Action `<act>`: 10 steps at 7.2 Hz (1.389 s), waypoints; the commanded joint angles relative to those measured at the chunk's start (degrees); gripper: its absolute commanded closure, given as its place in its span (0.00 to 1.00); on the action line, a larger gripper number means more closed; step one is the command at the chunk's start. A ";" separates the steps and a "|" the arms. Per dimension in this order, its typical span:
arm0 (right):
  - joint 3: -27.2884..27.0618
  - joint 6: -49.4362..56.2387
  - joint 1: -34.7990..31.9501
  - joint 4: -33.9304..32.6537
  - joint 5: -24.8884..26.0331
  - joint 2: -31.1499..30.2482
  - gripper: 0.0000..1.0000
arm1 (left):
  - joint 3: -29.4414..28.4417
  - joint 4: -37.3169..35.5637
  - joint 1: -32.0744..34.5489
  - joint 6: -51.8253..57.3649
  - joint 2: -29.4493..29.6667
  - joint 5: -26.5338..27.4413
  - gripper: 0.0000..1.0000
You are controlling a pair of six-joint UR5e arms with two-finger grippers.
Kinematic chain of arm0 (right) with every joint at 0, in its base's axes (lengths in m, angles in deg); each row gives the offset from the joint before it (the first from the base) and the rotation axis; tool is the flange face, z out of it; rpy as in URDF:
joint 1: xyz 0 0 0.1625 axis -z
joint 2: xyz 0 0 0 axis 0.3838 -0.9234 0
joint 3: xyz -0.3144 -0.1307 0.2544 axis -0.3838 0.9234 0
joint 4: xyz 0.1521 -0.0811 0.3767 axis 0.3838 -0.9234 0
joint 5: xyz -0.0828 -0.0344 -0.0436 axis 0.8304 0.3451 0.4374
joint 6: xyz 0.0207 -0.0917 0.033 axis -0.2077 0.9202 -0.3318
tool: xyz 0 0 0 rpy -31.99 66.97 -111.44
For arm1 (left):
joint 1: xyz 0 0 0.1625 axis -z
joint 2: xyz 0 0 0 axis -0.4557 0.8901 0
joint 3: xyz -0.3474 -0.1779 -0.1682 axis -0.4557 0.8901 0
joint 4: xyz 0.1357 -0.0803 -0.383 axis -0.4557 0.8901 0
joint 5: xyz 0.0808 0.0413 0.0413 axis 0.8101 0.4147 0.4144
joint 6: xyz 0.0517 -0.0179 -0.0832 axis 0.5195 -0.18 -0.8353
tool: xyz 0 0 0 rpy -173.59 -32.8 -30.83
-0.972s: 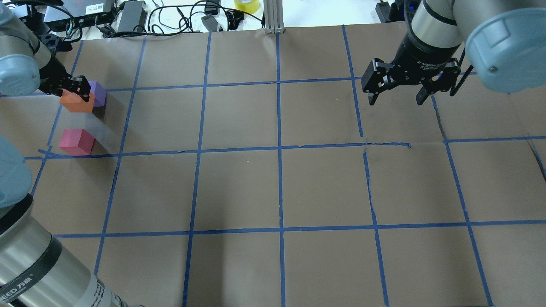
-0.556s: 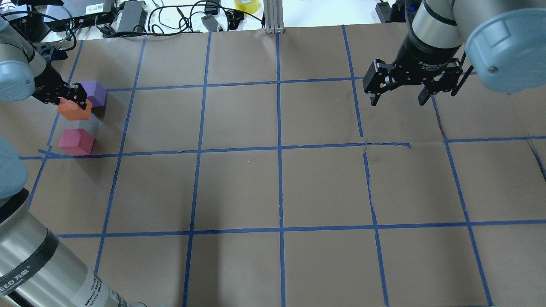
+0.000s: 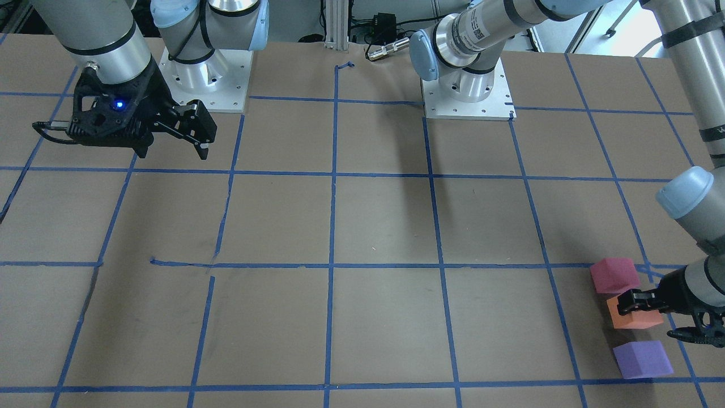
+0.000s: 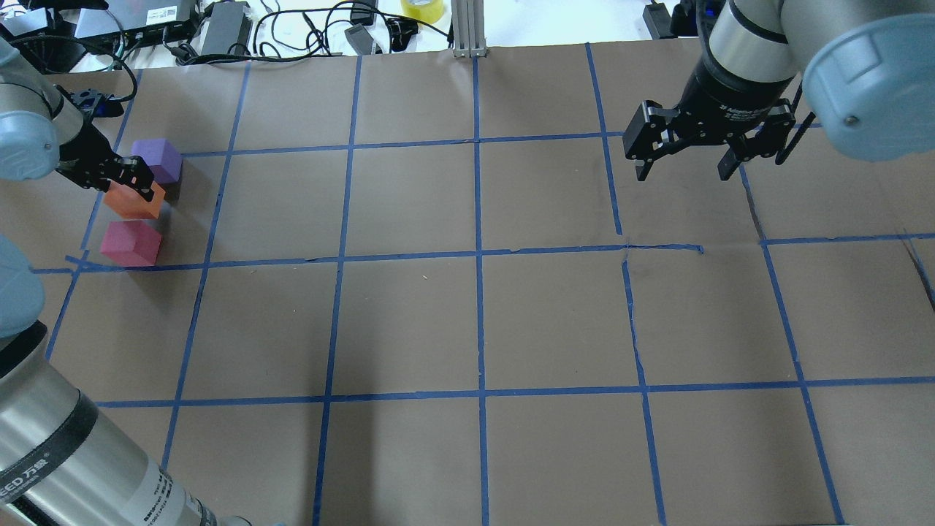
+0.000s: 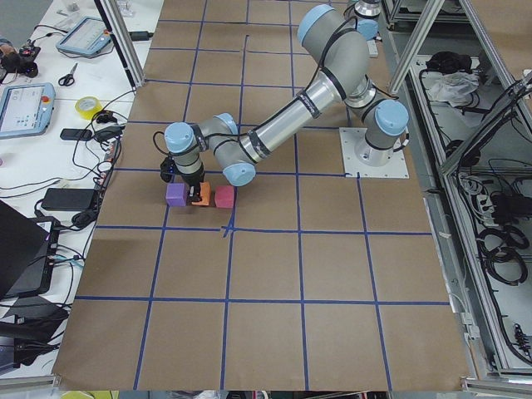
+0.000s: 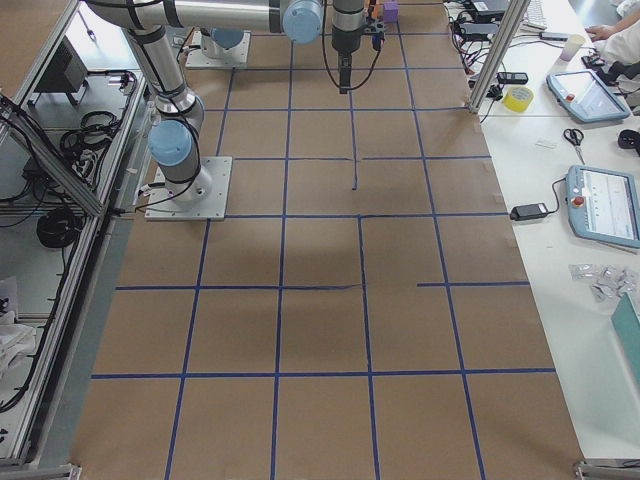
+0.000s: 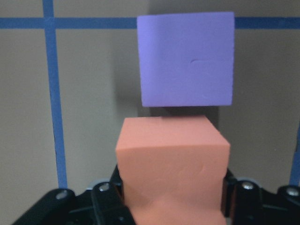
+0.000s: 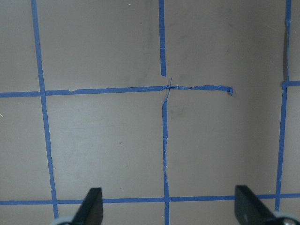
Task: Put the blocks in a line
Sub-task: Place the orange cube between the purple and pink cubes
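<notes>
While the left end effector point(image 4: 136, 188) clamps the matte orange foam cube point(image 4: 130, 205) between its two fingers, that cube sits between the other two blocks at the far left part of the brown paper-covered table point(image 4: 409, 321). The pinkish-red foam cube point(image 4: 130, 243) lies just beside the orange one on the side nearer the robot, close to a crossing of the blue tape grid lines point(image 4: 478, 256). The purple foam cube point(image 4: 158, 161) lies on the far side, next to another tape line, with a narrow gap of bare table between it and the orange cube in the left wrist view. Seen from the camera at the table's left end, the three cubes form a short row: purple, orange, pinkish-red. The orange cube hangs slightly above the table. Black finger pads press on two opposite sides of the orange cube, and its top face stays visible.

At the far right part of the table, the right end effector point(image 4: 681, 174) hangs above the surface with its fingers spread wide apart and nothing between them; below it the wrist camera sees only brown paper and tape lines. It is well apart from all three cubes.
</notes>
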 commanded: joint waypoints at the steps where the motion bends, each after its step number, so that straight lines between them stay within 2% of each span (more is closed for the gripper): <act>1: 0.00 0.02 -0.03 0.08 0.19 0.05 0.00 | 0.58 -0.13 -0.01 -1.57 0.69 0.27 1.00; 4: -0.09 0.02 0.06 0.08 0.18 -0.22 0.00 | 0.49 -2.06 -0.01 -1.57 1.57 0.37 1.00; 5: 0.00 0.02 -0.03 0.16 0.27 -0.22 0.00 | 0.84 -2.06 -0.01 -1.57 1.48 0.10 0.06; 6: -0.09 0.02 -0.03 0.34 0.36 0.04 0.00 | 1.10 -1.98 0.08 -1.57 0.70 0.10 0.00; 8: -0.09 -0.07 -0.03 -0.28 0.28 -0.22 0.00 | 1.45 -2.06 -0.01 -0.79 -0.97 0.97 0.00; 9: 0.00 -0.07 -0.03 -0.36 0.19 -0.22 0.00 | 1.46 -0.67 0.08 -0.87 -3.15 1.07 0.00; 10: 0.17 -0.16 -0.03 -0.36 0.19 -0.48 0.00 | 1.89 4.56 0.17 -0.96 -6.83 1.07 0.00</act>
